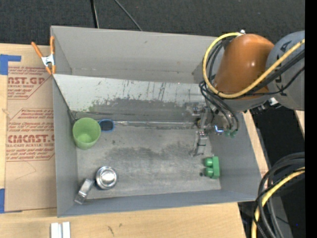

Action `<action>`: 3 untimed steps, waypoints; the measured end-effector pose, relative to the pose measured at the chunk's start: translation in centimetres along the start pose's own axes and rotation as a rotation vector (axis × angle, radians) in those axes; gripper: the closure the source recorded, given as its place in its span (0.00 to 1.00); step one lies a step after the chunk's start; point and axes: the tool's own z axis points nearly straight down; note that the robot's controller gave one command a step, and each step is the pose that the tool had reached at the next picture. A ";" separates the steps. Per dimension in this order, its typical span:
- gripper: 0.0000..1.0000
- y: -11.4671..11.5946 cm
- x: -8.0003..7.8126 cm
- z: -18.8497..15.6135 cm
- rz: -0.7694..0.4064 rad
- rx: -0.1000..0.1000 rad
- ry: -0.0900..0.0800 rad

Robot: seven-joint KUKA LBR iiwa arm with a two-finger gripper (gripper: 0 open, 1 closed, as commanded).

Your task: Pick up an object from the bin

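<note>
My gripper (200,144) hangs over the right part of the bin floor, its thin fingers pointing down and nothing visible between them. A small green block-like toy (212,166) lies just below and to the right of the fingertips, apart from them, near the bin's right front corner.
A light green cup (86,132) stands upright at the left wall with a small blue thing (106,126) beside it. A shiny silver can-like object (105,177) with a grey piece (83,191) next to it sits at the front left. The orange-covered wrist and cables hang above the right side.
</note>
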 end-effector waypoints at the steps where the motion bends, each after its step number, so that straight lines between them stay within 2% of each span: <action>1: 0.00 -5.5 5.7 4.6 0.025 0.001 0.010; 2: 0.00 -12.6 4.2 13.7 -0.266 -0.001 0.005; 3: 1.00 -12.5 4.1 13.5 -0.267 -0.001 0.003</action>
